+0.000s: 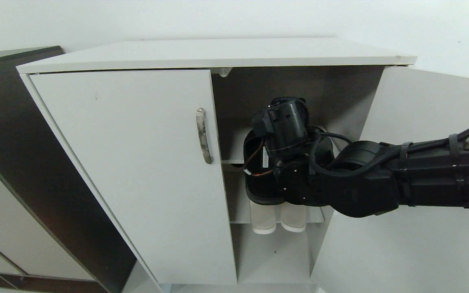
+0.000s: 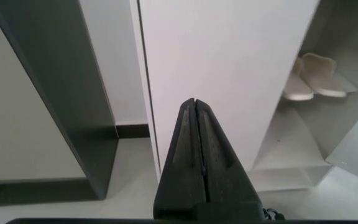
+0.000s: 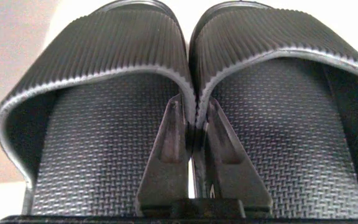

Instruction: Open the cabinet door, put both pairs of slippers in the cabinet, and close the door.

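In the head view the cabinet (image 1: 218, 53) has its right door (image 1: 421, 122) swung open, and the right arm is inside the opening. Its wrist covers most of the black slippers (image 1: 259, 191), so whether their soles already touch a shelf is hard to say, though probably not yet. The white slippers (image 1: 277, 217) lie on the lower shelf (image 1: 316, 217), just below the held pair, with their ends pointing out of the cabinet.

In the left wrist view the left gripper (image 2: 195, 106) is fully closed and holds nothing. It hangs outside, in front of the closed left door (image 2: 229, 62), and the white slippers (image 2: 316, 78) are well off to its side.

In the right wrist view the right gripper (image 3: 194, 115) is closed on the two inner edges of the black slippers (image 3: 104, 74) and pinches them together as one pair. The straps arch right in front of it.

The coming move turns on this: the long axis of the black pair runs straight away from the right gripper, deeper into the cabinet, so placing is a matter of lowering and letting go. The right arm is the nearer one.
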